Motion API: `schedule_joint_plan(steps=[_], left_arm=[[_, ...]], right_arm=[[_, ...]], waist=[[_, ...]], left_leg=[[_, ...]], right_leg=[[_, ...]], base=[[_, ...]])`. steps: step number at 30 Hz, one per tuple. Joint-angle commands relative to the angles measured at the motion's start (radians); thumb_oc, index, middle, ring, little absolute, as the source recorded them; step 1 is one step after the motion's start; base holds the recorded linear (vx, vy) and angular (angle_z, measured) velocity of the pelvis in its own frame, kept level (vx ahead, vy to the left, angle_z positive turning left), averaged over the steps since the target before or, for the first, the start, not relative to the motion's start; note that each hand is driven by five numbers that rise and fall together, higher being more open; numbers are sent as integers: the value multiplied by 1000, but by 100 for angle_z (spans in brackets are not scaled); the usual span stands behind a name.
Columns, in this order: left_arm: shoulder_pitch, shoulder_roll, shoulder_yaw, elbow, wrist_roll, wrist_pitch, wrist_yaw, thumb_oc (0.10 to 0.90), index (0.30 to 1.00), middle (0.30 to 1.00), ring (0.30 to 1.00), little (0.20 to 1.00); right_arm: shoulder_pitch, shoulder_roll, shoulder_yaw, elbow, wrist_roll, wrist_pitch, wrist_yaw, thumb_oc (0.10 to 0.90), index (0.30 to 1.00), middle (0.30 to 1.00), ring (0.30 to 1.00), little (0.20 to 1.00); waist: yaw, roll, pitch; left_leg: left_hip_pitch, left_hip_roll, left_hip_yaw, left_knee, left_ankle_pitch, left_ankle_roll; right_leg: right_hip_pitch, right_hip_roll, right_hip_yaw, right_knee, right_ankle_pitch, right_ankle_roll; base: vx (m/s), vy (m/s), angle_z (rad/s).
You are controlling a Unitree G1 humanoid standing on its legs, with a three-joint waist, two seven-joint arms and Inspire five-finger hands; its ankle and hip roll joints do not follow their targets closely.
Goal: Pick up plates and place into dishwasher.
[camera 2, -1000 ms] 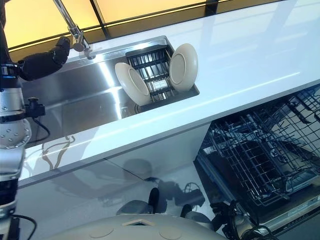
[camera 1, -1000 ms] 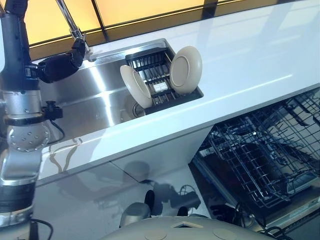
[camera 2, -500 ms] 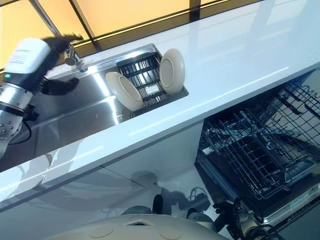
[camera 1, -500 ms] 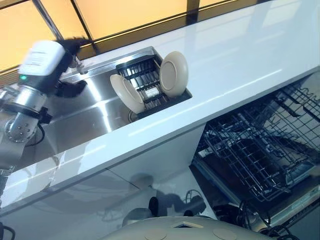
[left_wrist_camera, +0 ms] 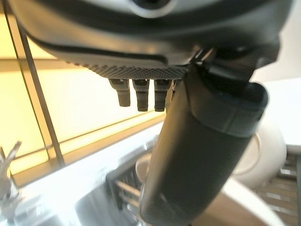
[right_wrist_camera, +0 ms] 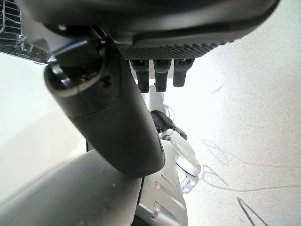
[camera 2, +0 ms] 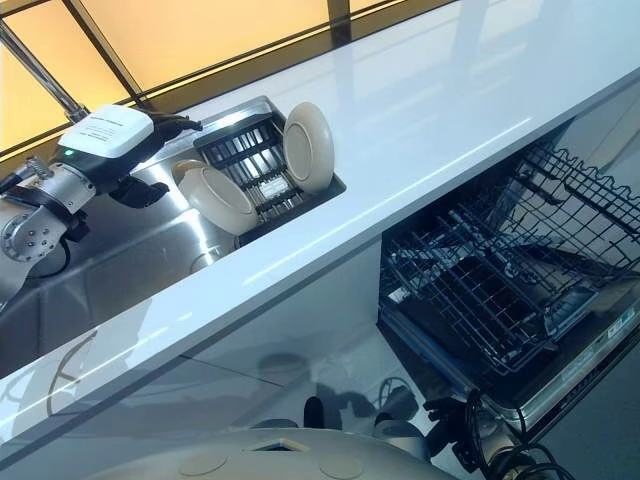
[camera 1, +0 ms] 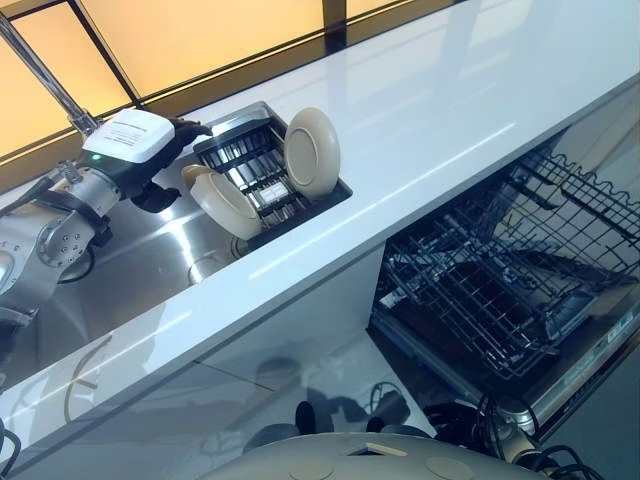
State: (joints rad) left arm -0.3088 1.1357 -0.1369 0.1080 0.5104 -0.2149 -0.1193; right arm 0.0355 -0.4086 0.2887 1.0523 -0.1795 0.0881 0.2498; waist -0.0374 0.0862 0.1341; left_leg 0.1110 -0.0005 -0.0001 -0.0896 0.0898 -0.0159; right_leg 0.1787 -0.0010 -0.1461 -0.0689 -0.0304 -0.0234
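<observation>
Left hand, fingers relaxed and straight, holding nothing, hangs over the steel sink at 9 o'clock of the plates. Two cream plates stand on edge in a dark rack. White counter at 3 o'clock; open dishwasher rack at 5 o'clock below it; amber window at 12 o'clock.

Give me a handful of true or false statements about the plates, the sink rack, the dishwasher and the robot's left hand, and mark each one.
1. Two cream plates stand on edge in the black rack. True: the left plate and the right plate.
2. The dishwasher rack already holds a plate. False: no plate is in it.
3. The left hand is over the sink, beside the left plate. True.
4. The dishwasher rack is pushed in and closed. False: it is pulled out below the counter.
</observation>
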Motion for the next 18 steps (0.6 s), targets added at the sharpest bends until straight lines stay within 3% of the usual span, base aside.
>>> schedule_joint_plan(steps=[1,11,15,18], left_arm=[[-188,75,48,74,30,41,30,800,900,900,900,900],[-244,94,-29,109,146,39,-105,800,900,900,900,900],[-253,89,-32,108,143,69,-61,800,900,900,900,900],[-267,81,-38,124,121,87,53,800,900,900,900,900]], right_arm=[[-6,10,11,-45,16,-19,28,800,900,900,900,900],[-9,7,3,-32,22,-21,23,800,900,900,900,900],[-9,6,2,-26,25,-27,22,800,900,900,900,900],[-10,9,5,-21,29,-35,16,800,900,900,900,900]], waist=[[-11,-1,-36],[-22,2,-34],[-22,1,-32],[-24,-2,-31]], left_leg=[[39,-85,43,23,-161,50],[36,-88,52,27,-166,51],[34,-88,51,28,-165,51],[33,-88,51,26,-164,51]], right_leg=[[-83,6,32,148,-92,101],[-86,13,46,136,-83,104],[-87,15,47,133,-81,103],[-87,16,49,132,-80,102]], base=[[15,9,-3],[-2,-3,-7],[-5,-1,-1],[0,0,0]])
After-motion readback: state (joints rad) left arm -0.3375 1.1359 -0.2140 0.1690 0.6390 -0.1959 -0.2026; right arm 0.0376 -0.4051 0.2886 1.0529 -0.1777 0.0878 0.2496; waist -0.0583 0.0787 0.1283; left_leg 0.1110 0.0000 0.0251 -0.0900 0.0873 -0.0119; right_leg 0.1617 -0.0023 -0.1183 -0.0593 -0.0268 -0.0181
